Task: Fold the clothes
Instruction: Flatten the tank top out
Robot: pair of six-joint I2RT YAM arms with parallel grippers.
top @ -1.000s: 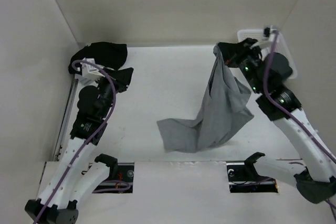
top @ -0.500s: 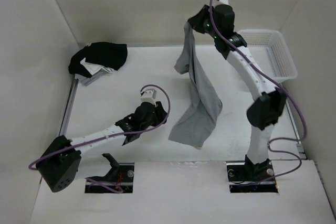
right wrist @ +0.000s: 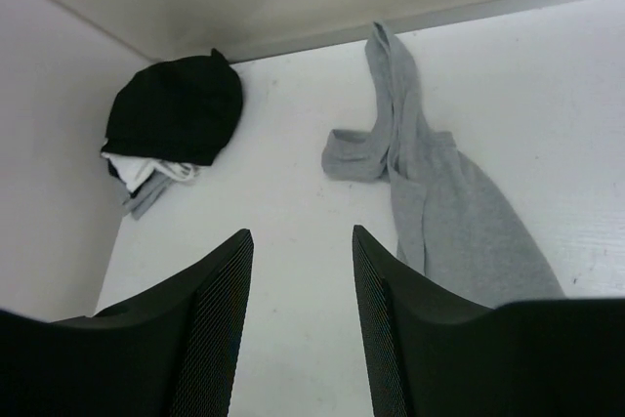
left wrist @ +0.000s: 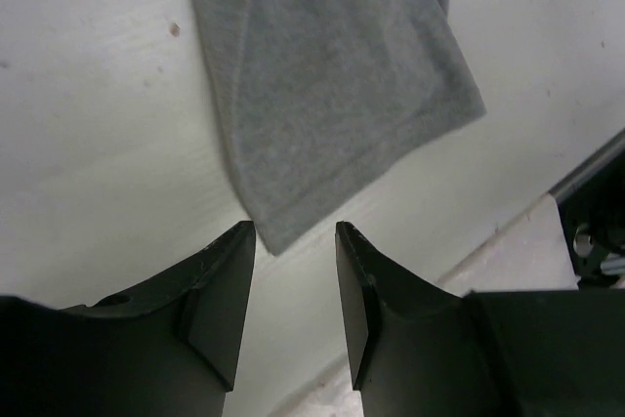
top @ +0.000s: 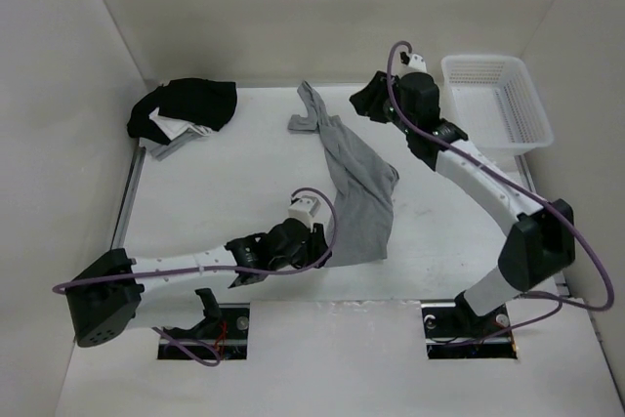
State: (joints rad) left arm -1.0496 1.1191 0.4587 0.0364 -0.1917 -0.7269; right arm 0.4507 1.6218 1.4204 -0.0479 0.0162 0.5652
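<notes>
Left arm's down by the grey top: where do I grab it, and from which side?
Probably the near hem corner of the grey top: it lies flat, pointing into the open left gripper. Come straight in from the left, low along the table.

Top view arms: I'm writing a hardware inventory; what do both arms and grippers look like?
Both the left arm and right arm have white links, black joints and a loose purple cable. The left gripper and right gripper have flat black fingers; the right's pads look dotted.
</notes>
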